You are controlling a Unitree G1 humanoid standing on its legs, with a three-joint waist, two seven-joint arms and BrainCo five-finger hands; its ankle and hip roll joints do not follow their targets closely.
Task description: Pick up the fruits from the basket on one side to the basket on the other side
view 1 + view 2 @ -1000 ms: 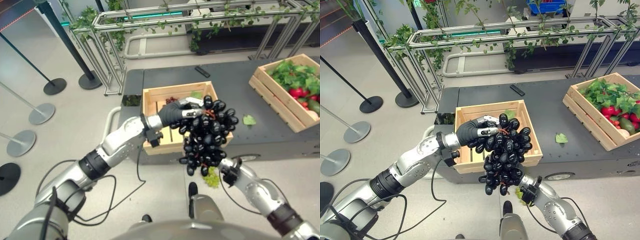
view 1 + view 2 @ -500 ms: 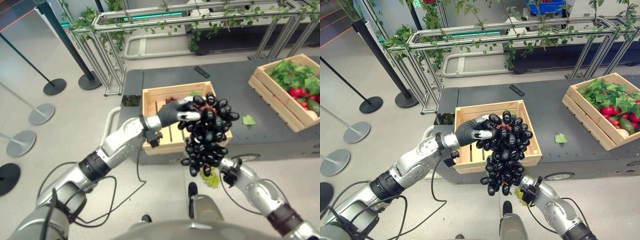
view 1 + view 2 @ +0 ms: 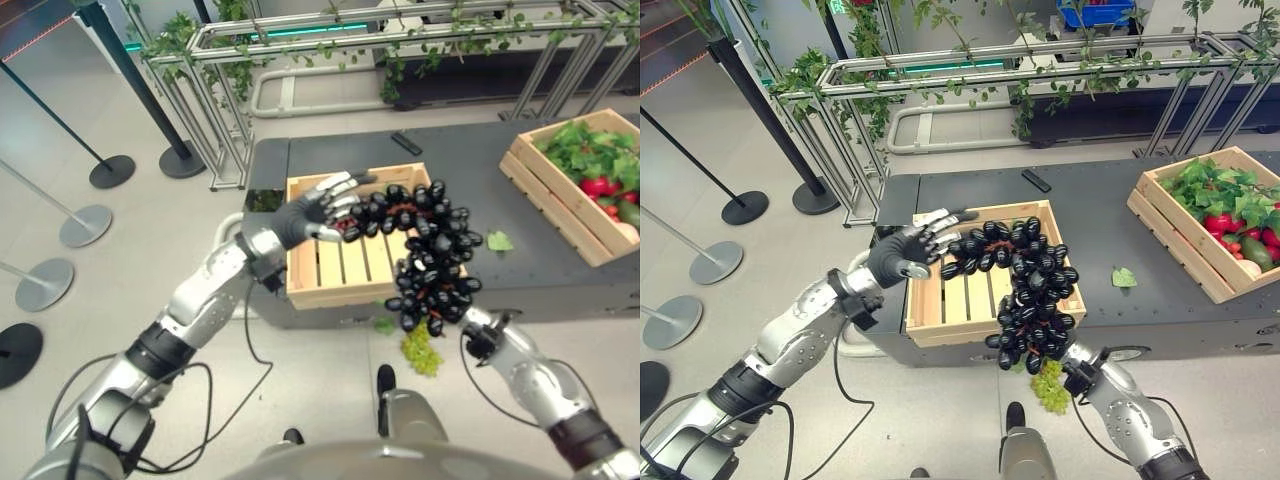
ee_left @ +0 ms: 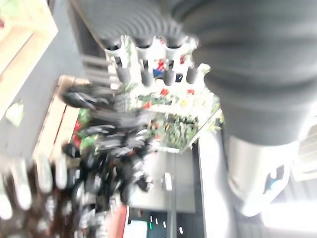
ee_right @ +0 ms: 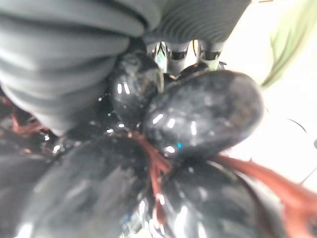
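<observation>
While my right hand (image 3: 1081, 372) comes up from below, the big bunch of black grapes on a reddish stem (image 3: 1032, 290) hangs in the air above it, its lower end at that hand. My right wrist view shows glossy black berries pressed close against the hand's dark cover, but I cannot tell whether its fingers are curled round them. The upper arm of the bunch stretches sideways toward my left hand (image 3: 912, 246), whose fingers (image 3: 334, 184) are spread and straight, their tips just beside the nearest berries; I cannot tell if they touch.

Behind the bunch, and just past my left hand, sits the pale slatted wooden crate (image 3: 945, 305) on the dark grey table (image 3: 1090, 230); its bare slats show beside the grapes, and a bit of green leaf shows at its far edge. Below my right hand a small bunch of green grapes (image 3: 1051, 391) lies on the floor.

Well away to the right of my right hand stands a second pale wooden crate (image 3: 1162, 222), filled with leafy greens (image 3: 1215, 190) and red fruits (image 3: 1272, 237). A loose green leaf (image 3: 1124, 277) lies on the table between the two crates, and a small black remote-like bar (image 3: 1035, 180) lies farther back.
</observation>
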